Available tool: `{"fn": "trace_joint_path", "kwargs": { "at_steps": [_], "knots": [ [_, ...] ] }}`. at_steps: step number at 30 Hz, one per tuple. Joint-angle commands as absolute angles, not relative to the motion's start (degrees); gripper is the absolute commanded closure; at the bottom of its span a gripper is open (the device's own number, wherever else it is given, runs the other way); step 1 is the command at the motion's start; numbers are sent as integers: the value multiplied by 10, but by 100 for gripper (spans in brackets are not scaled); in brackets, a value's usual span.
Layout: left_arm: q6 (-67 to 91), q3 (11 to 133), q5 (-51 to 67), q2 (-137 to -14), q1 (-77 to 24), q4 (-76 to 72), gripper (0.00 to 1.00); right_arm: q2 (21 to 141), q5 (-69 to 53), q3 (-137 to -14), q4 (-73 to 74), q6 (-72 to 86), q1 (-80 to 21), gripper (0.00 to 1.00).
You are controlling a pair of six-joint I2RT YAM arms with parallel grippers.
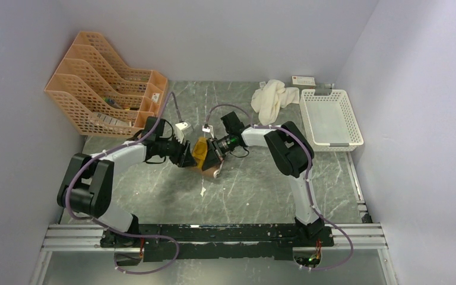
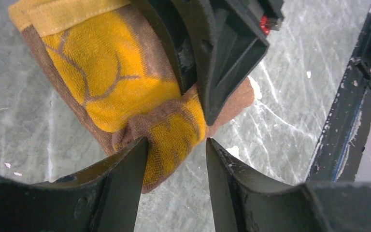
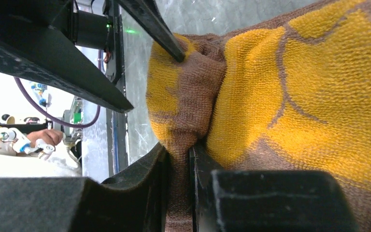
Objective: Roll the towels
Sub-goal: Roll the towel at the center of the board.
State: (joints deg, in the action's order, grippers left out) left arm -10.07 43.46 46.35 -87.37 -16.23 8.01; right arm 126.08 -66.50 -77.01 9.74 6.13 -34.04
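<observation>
The brown towel (image 1: 200,149) with its mustard-yellow side lies bunched at the middle of the table, between both grippers. My right gripper (image 1: 212,155) is shut on a brown fold of it (image 3: 178,150); the towel (image 3: 294,96) fills about the right half of the right wrist view. My left gripper (image 1: 187,155) is open, and a corner of the towel (image 2: 106,72) lies between its fingertips (image 2: 176,142), against the left finger. The right gripper's finger (image 2: 222,63) presses on the towel just beyond. The cream-white towel (image 1: 271,99) lies crumpled at the back, apart from both grippers.
An orange file rack (image 1: 104,83) stands at the back left. A white basket (image 1: 331,119) sits at the back right, with a small box (image 1: 303,80) behind it. A metal rail (image 1: 214,234) runs along the near edge.
</observation>
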Motion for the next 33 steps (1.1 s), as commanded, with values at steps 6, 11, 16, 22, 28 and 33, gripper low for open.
{"fn": "trace_joint_path", "kwargs": {
  "at_steps": [6, 11, 16, 22, 28, 33],
  "knots": [
    [-76, 475, 312, -933, -174, 120, 43, 1280, -645, -768, 76, 67, -335, 84],
    [-63, 496, 264, -942, -198, 126, 43, 1270, -576, -785, 123, 31, -335, 77],
    [-37, 509, 216, -951, -237, 126, 43, 1209, -454, -779, 137, 1, -338, 45],
    [-13, 504, 193, -959, -250, 114, 43, 1095, -265, -757, 171, -101, -360, 42],
    [-8, 506, 197, -970, -250, 112, 43, 997, -142, -675, 150, -164, -399, 42],
    [-8, 515, 219, -984, -247, 108, 42, 904, -85, -552, 39, -225, -484, 38]
  ]
}}
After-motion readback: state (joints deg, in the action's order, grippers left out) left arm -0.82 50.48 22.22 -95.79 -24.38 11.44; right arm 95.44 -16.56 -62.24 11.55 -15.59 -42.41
